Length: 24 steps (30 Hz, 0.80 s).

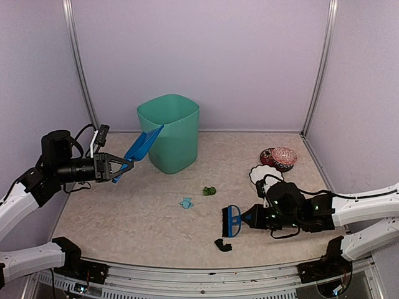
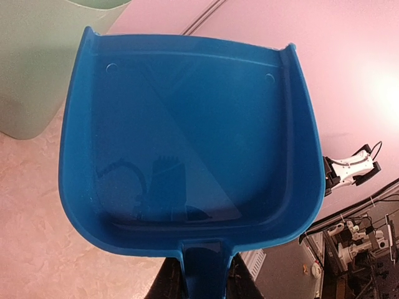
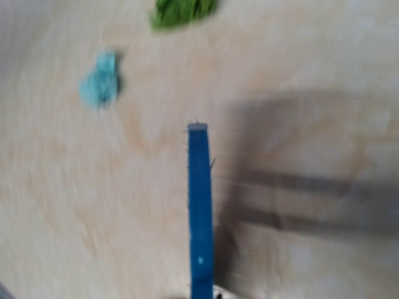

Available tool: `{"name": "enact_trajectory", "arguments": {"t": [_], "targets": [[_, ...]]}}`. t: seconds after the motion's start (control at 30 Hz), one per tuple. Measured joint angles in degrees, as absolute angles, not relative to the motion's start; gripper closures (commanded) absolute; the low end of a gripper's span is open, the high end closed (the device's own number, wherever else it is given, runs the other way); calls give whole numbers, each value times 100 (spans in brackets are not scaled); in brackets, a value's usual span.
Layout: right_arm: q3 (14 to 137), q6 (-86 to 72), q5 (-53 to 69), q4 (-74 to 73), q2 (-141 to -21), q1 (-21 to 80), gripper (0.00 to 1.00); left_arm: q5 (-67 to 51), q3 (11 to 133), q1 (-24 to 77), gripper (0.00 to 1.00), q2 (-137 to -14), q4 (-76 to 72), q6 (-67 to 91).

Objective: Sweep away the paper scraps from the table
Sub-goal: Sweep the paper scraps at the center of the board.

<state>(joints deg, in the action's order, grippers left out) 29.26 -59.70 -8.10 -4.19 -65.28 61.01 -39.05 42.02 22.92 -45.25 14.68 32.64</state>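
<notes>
The paper scraps lie on the beige table (image 1: 124,215): a green one (image 1: 209,190), a light blue one (image 1: 186,202) and a black one (image 1: 222,245) near the front rim. The green (image 3: 184,11) and light blue (image 3: 100,84) scraps also show in the right wrist view. My left gripper (image 1: 115,168) is shut on the handle of the blue dustpan (image 1: 143,147), held up with its lip at the green bin. The pan (image 2: 187,137) is empty. My right gripper (image 1: 252,218) is shut on the blue brush (image 1: 232,221), low over the table between the scraps.
A green bin (image 1: 169,132) stands at the back centre. A pink and red patterned bowl (image 1: 278,158) sits at the back right, next to a white scalloped mat. Walls close the table on three sides; a metal rim (image 1: 206,271) runs along the front.
</notes>
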Motion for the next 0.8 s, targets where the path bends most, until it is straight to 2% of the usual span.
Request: {"name": "enact_trajectory", "arguments": {"t": [0.2, 0.43, 0.6, 0.8], "targets": [[2947, -6576, -1389, 305, -6978, 6062, 100, -3848, 4141, 2292, 100, -4545, 1463, 3358], [3612, -6329, -1988, 43, -7041, 5990, 100, -3767, 4121, 2292, 100, -4578, 1466, 3402], [3750, -5749, -2001, -451, -6132, 5972, 100, -3732, 4117, 2292, 100, -4580, 1466, 3402], [3693, -5186, -1214, -1321, -4698, 5970, 100, -3780, 4117, 2292, 100, -4580, 1468, 3400]]}}
